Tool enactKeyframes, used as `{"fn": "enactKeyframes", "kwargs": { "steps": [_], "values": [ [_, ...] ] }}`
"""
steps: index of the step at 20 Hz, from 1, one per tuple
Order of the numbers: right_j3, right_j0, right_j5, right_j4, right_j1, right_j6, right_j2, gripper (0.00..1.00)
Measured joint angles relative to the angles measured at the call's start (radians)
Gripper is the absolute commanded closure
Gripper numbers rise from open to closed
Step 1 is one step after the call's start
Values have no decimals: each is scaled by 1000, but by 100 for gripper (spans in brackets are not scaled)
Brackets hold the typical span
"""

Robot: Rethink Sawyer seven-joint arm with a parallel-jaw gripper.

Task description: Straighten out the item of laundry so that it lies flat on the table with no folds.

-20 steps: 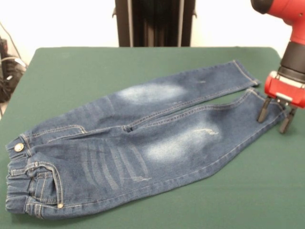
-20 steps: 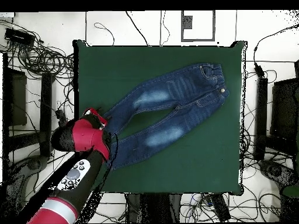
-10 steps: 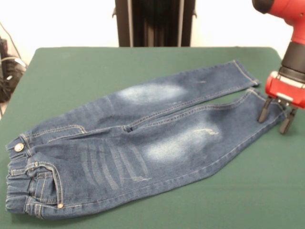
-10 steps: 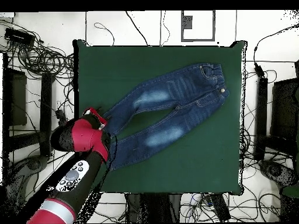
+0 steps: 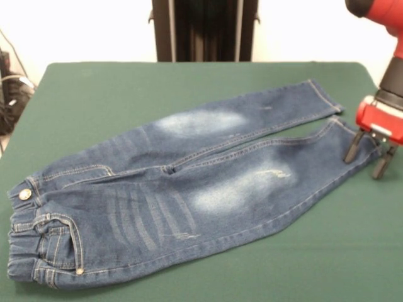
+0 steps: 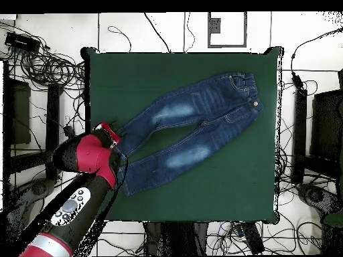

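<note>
The item of laundry, small dark blue jeans with pale faded patches, lies spread on the green table. Its waistband and brass button are at the lower left, and both legs run to the upper right. The legs lie side by side with a narrow gap near the hems. My gripper is open at the right, low over the hem of the nearer leg. One finger stands on the denim, the other over the cloth just beyond. From overhead, the jeans lie diagonally and the red arm reaches in from the lower left.
A black upright frame stands behind the table's far edge. Bare green cloth surrounds the jeans on all sides. Cables and dark equipment lie on the floor around the table.
The gripper has shifted slightly toward the right edge of the front view, staying open. The jeans have not visibly moved.
</note>
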Motion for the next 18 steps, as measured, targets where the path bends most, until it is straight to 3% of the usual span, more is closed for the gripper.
{"fn": "enactKeyframes", "kwargs": {
  "steps": [9, 18],
  "values": [
    [-151, 17, 65, 102, 96, 122, -94, 0],
    [-233, 9, 103, 120, 131, 203, -129, 0]
  ]
}}
